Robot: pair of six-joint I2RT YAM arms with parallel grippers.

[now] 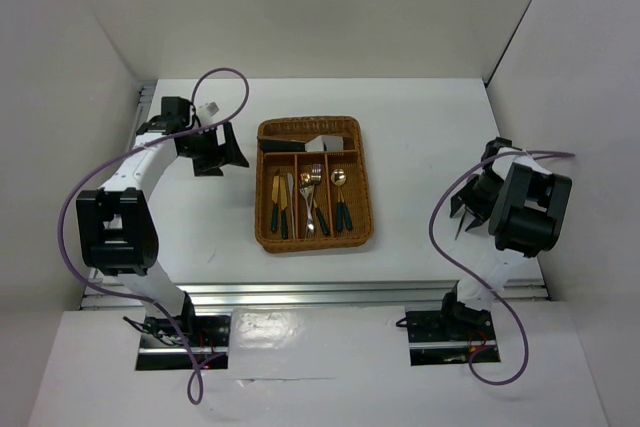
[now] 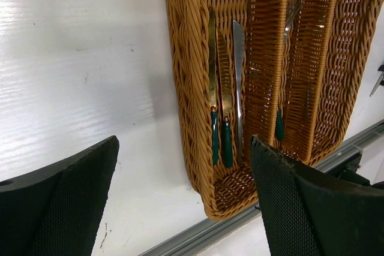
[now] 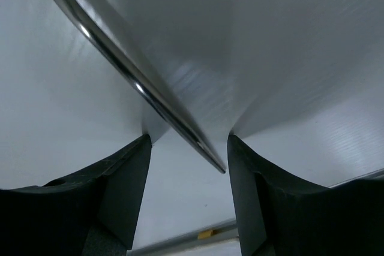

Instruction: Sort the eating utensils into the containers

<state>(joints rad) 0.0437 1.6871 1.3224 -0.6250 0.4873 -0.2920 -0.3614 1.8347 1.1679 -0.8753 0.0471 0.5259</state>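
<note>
Right end effector (image 3: 187, 142), jaws part-way apart, straddles a slim silver utensil stem (image 3: 138, 85) above the worktop (image 3: 300, 58), not clamped; left end effector (image 2: 185, 148) gapes wide, wicker cutlery tray (image 2: 186, 58) just beyond its fingertips, knives (image 2: 239, 64) in the nearest slot.

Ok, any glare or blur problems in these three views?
Top external: even light, wicker tray sharp. Left wrist: glare washes out the table at upper left. Right wrist: silver utensil too close, soft, with a bright streak along it.
</note>
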